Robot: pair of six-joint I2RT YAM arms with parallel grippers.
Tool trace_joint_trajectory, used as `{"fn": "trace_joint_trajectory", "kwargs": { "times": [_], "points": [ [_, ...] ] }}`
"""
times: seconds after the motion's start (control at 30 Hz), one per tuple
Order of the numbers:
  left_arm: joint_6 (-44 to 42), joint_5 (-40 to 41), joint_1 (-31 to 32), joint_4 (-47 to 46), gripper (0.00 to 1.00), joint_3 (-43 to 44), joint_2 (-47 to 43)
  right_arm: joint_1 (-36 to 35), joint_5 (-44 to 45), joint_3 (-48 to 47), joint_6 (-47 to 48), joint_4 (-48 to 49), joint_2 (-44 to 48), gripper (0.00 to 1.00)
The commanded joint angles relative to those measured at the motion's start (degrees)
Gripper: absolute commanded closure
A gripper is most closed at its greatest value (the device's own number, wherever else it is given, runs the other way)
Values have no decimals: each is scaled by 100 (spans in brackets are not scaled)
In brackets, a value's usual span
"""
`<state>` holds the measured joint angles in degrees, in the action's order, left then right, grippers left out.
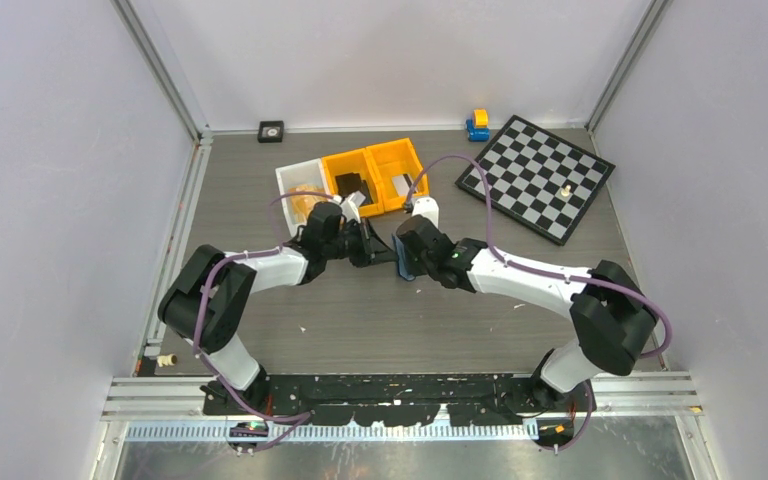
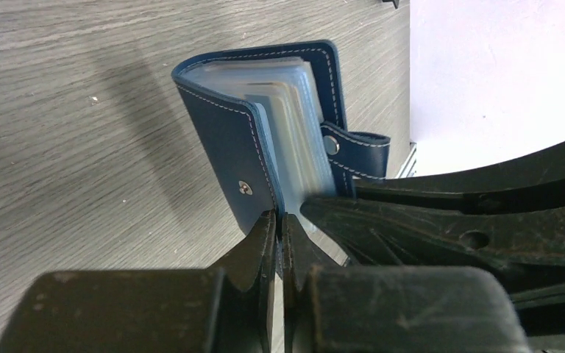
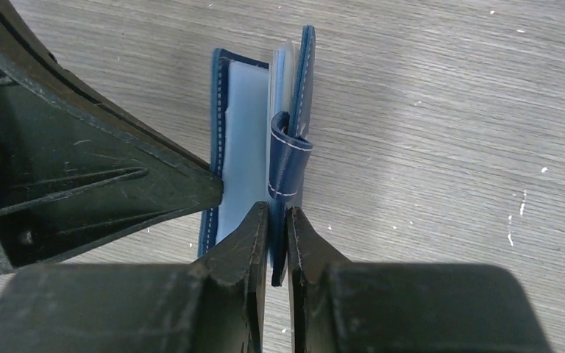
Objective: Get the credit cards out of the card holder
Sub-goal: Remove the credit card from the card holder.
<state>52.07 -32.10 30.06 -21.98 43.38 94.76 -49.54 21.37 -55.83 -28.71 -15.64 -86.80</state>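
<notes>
light: bright, even | shadow: soft, beside card holder (image 2: 221,147) | focus: sharp

Mid-table (image 1: 360,320): card holder (image 1: 404,266), bins (image 1: 380,172) just behind it, chessboard (image 1: 537,176) at back-right.

A: Counter (image 1: 380,320), grey wood-grain, a few white flecks. What's on it?
B: Far side has two orange bins (image 1: 345,156), a white bin (image 1: 285,182) touching them on the left, a chessboard (image 1: 537,176) to the right, a blue-yellow toy (image 1: 477,125) and a black square piece (image 1: 271,131). Card holder (image 2: 224,147) mid-counter, contact unclear
</notes>
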Motion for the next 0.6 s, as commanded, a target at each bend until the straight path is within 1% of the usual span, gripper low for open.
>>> {"fn": "trace_joint_trajectory", "kwargs": {
  "times": [0.0,0.13,0.2,0.23,0.33,0.4,0.47,0.57],
  "points": [
    [-53,-195,61,-162,96,240,-89,-82,-74,-308,30,109,-60,99],
    [-101,-128,61,101,96,326,3,-74,-115,-225,-54,221,-30,100],
    [-101,-92,61,190,93,358,44,-35,-64,-169,-145,277,-15,100],
    [-101,-80,61,238,90,383,68,1,-101,-120,-181,330,6,99],
    [-93,-54,60,343,73,416,107,77,-242,41,-252,537,121,100],
    [-92,-39,59,394,65,430,134,90,-251,152,-280,665,281,100],
    [-100,-21,57,474,60,458,149,106,-239,299,-304,806,449,99],
    [-110,-5,47,518,58,470,141,145,-194,502,-360,968,738,99]
  ]
}}
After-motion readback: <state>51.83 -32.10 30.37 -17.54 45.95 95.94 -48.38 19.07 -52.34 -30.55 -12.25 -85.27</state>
